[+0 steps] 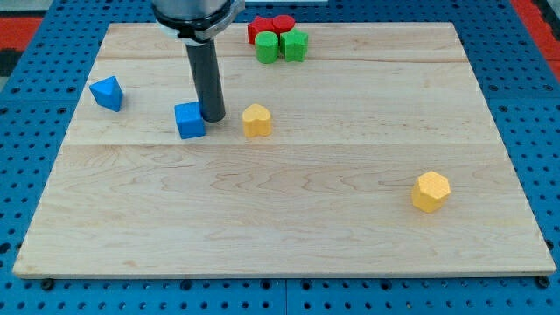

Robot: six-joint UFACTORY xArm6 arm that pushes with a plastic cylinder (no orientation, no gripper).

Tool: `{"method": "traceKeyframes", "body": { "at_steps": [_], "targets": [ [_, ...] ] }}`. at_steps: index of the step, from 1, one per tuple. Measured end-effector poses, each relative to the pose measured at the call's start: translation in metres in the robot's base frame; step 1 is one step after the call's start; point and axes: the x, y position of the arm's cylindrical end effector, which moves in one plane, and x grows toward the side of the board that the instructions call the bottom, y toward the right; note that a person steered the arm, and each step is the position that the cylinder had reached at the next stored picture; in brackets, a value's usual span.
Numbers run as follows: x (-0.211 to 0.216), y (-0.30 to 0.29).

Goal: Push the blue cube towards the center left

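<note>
The yellow hexagonal plastic block lies nearest, toward the view's bottom right on the pale planked wooden board, well apart from the work area. In the middle band, the small blue plastic cube sits left of centre. My tip, the lower end of a smooth dark cylindrical rod, stands against the cube's right side, apparently touching. There is no claw on this arm, so nothing is clenched or released. The push step appears to be in hand; the next move calls for steady travel toward the view's left, kept centred on the cube to prevent rotation. A yellow rounded block rests just right of my tip. Farther left lies a blue wedge-like block. Farthest, two red blocks and two green blocks cluster together.
</note>
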Motion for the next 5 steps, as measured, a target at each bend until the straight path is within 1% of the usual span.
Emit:
{"method": "traceKeyframes", "body": {
  "at_steps": [1, 2, 3, 4, 5],
  "targets": [
    [0.007, -0.027],
    [0.034, -0.021],
    [0.048, -0.034],
    [0.03, -0.065],
    [0.025, -0.085]
  ]
}}
